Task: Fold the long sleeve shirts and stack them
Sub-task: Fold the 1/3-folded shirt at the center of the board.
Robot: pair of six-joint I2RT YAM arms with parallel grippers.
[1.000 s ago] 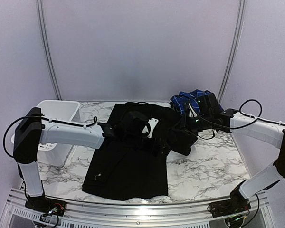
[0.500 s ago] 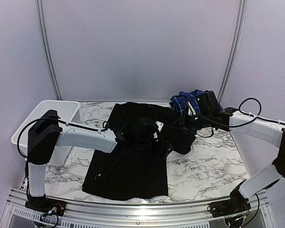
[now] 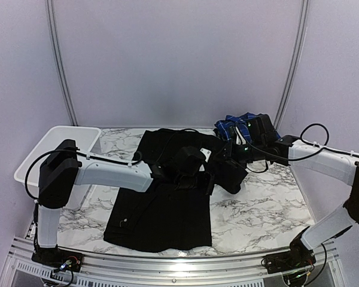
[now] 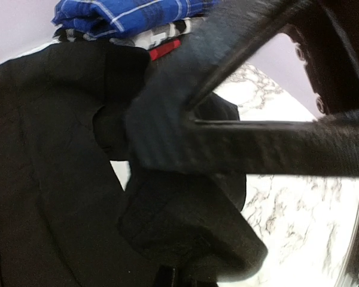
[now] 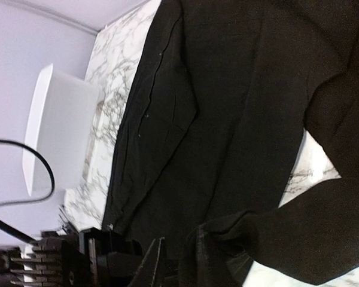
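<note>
The black long sleeve shirt (image 3: pixel 161 215) lies spread on the marble table, its right sleeve (image 3: pixel 230 173) lifted and bunched. My left gripper (image 3: pixel 196 179) reaches across the shirt. In the left wrist view that gripper (image 4: pixel 170 278) is shut on a lump of the sleeve (image 4: pixel 185 221). My right gripper (image 3: pixel 225 162) hovers at the same sleeve. Seen from its own wrist, the right gripper (image 5: pixel 173 266) stands slightly parted, sleeve cloth (image 5: pixel 311 239) draped over one finger. Folded plaid shirts (image 3: pixel 236 127) are stacked at the back right, the blue-and-white one (image 4: pixel 125 15) on top.
A white plastic basket (image 3: pixel 60 140) stands at the table's left edge. The right arm's dark forearm (image 4: pixel 245 137) crosses just above the left gripper. Bare marble (image 3: pixel 269 209) shows to the right of the shirt.
My left arm swung right across the shirt to the raised sleeve and closed on it. The right gripper, which was shut on that sleeve, has eased its jaws slightly.
</note>
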